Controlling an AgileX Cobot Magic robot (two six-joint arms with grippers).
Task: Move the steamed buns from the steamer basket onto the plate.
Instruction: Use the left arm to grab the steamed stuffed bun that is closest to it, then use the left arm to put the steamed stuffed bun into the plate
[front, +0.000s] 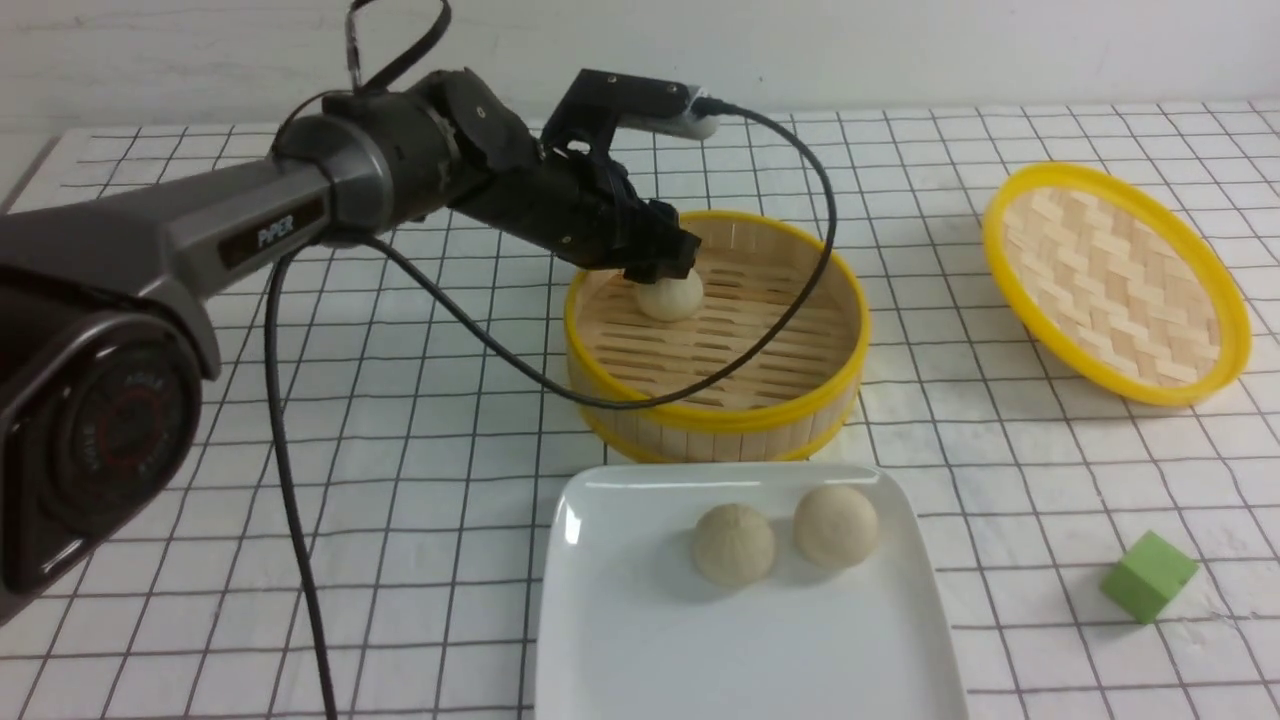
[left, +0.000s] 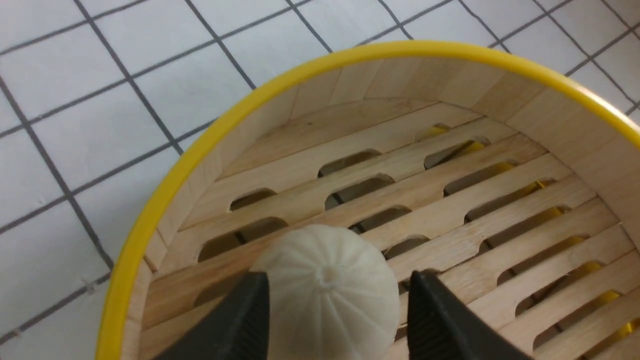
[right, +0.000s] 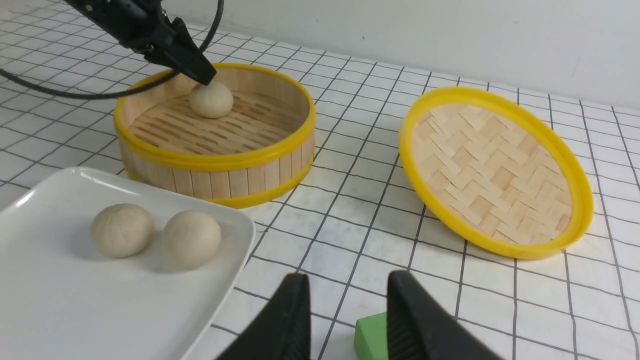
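facing crown-up, a bun (left: 330, 305) sits in the basket (left: 150, 210).

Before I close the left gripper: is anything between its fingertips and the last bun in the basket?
Nothing shows between the left gripper and the bun; the left wrist view shows the bun unobstructed, between the open fingers.

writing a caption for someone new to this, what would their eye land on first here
Probably the dark left gripper, its jaws open around the lone bun inside the yellow-rimmed steamer basket. Next, the big glossy white plate in front of the basket, with two buns near its far edge. Off to the right, the woven yellow-rimmed lid and the bright green cube stand out too.
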